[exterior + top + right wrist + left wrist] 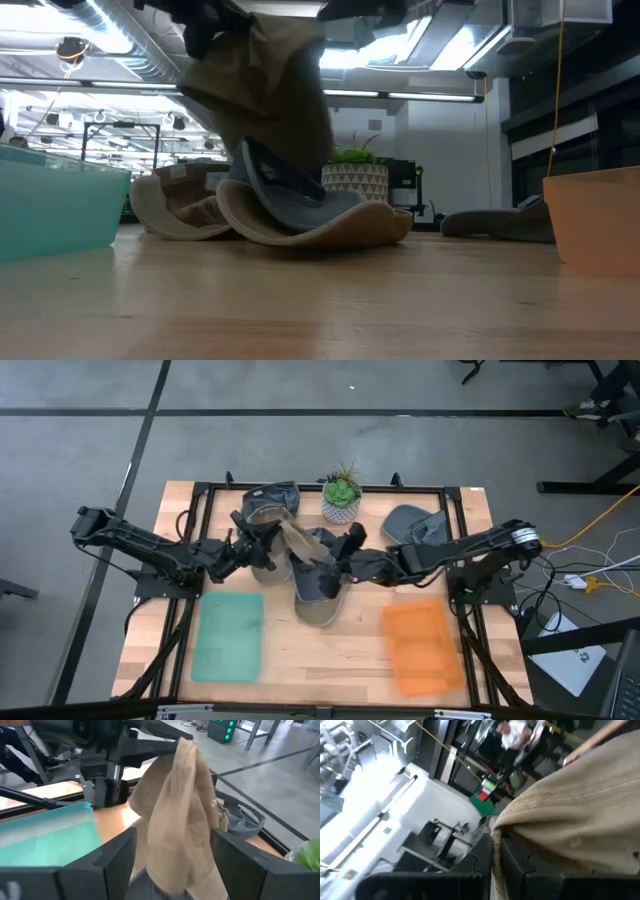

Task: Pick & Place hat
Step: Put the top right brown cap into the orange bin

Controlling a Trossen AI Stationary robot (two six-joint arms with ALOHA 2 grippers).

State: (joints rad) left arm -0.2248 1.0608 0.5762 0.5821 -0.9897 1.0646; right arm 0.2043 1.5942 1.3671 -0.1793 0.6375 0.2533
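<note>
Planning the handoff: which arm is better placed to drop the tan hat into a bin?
Left. Its tool is shut on the tan hat, which hangs lifted near the teal bin. The right tool stands open around the cloth, gripping nothing.

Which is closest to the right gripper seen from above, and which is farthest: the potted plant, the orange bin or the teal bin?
Measured from the right gripper, open beside the tan hat that the left gripper holds:
1. Potted plant, just behind it toward the table's back edge.
2. Orange bin, at the front on the right arm's side.
3. Teal bin, at the front on the left arm's side.
</note>
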